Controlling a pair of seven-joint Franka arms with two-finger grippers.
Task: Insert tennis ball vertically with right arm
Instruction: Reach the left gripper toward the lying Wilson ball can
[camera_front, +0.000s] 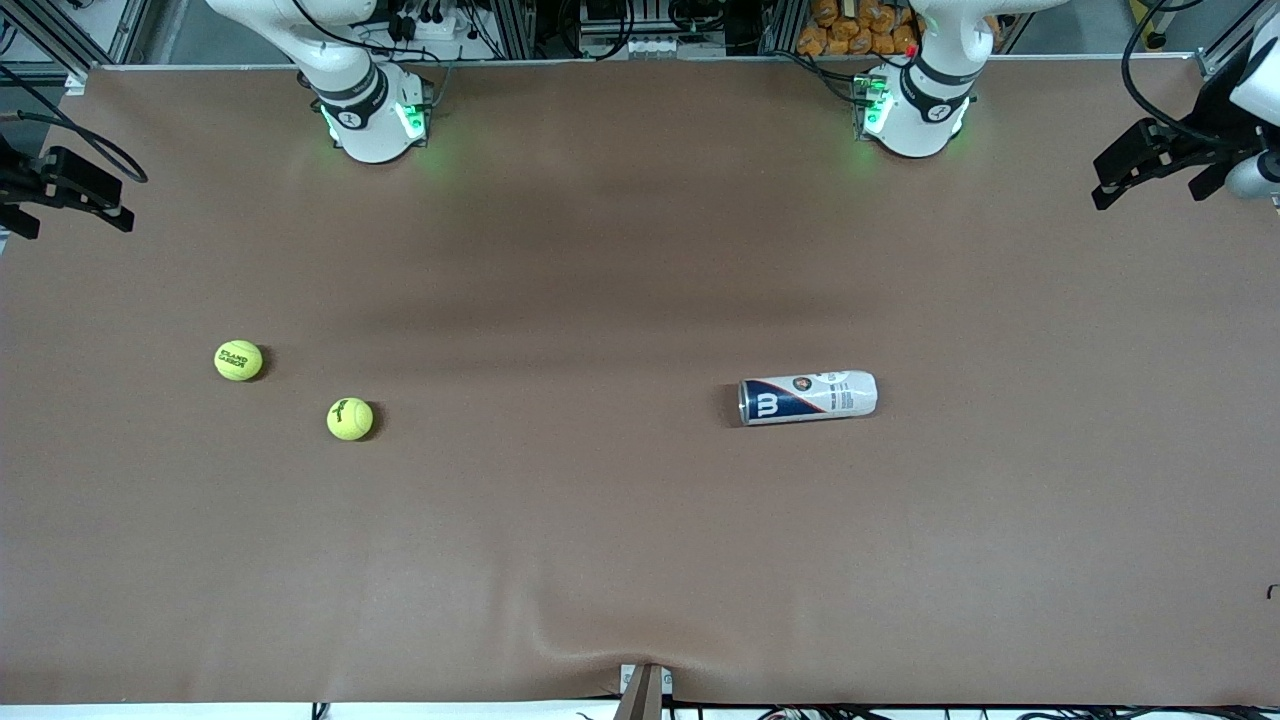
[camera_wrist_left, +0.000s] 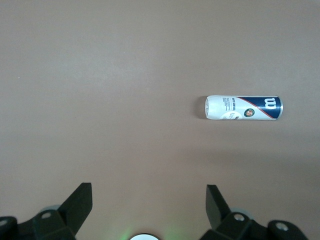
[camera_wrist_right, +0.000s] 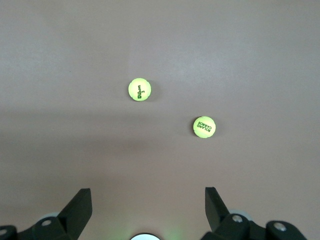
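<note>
Two yellow-green tennis balls lie on the brown table toward the right arm's end: one marked Roland Garros (camera_front: 238, 360) and, nearer the front camera, one marked Wilson (camera_front: 350, 419). Both show in the right wrist view, Wilson (camera_wrist_right: 139, 89) and Roland Garros (camera_wrist_right: 204, 126). A white and blue Wilson ball can (camera_front: 808, 397) lies on its side toward the left arm's end, and also shows in the left wrist view (camera_wrist_left: 244, 108). My right gripper (camera_wrist_right: 148, 196) is open and empty, high above the table, apart from the balls. My left gripper (camera_wrist_left: 149, 192) is open and empty, high above the table, apart from the can.
Both arm bases (camera_front: 372, 120) (camera_front: 912, 115) stand along the table's edge farthest from the front camera. My black grippers stick in over the table's two ends (camera_front: 70, 185) (camera_front: 1160, 160). A small bracket (camera_front: 642, 690) sits at the edge nearest the camera.
</note>
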